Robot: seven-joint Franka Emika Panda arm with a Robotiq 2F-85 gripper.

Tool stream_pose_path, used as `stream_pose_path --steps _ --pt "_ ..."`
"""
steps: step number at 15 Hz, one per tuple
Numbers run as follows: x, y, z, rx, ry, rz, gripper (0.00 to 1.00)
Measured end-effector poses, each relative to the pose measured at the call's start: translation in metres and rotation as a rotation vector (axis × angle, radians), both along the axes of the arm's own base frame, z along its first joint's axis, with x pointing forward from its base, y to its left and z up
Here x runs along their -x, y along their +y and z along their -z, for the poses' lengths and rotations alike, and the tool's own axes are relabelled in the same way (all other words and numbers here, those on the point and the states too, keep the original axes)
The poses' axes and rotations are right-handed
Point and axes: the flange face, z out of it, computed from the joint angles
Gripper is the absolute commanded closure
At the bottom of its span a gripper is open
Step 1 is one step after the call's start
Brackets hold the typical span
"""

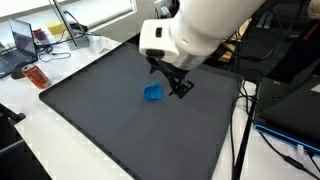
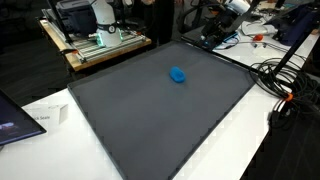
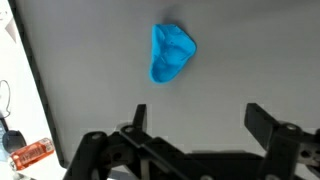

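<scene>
A small crumpled blue object [image 1: 153, 93] lies on the dark grey mat [image 1: 110, 120], near its middle; it also shows in an exterior view [image 2: 177, 74] and in the wrist view [image 3: 171, 52]. My gripper [image 1: 176, 80] hangs above the mat, just beside the blue object and apart from it. In the wrist view the two black fingers [image 3: 200, 120] are spread wide with nothing between them, and the blue object lies ahead of them on the mat [image 3: 100, 80]. The gripper is open and empty.
An orange object [image 1: 37, 77] lies on the white table by the mat's edge, also in the wrist view [image 3: 33, 152]. A laptop [image 1: 25, 40] stands at the far corner. Cables [image 2: 285, 85] run along one side of the mat [image 2: 150, 120].
</scene>
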Motion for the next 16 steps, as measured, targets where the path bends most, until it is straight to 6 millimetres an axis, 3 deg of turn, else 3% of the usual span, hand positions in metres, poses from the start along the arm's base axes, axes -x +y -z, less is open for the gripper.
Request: stream_pose_path --steps 8,16 --pt "-0.033 -0.018 0.012 -0.083 0.077 -0.028 0.00" --pt "-0.048 -0.049 0.021 -0.182 0.179 -0.003 0.00"
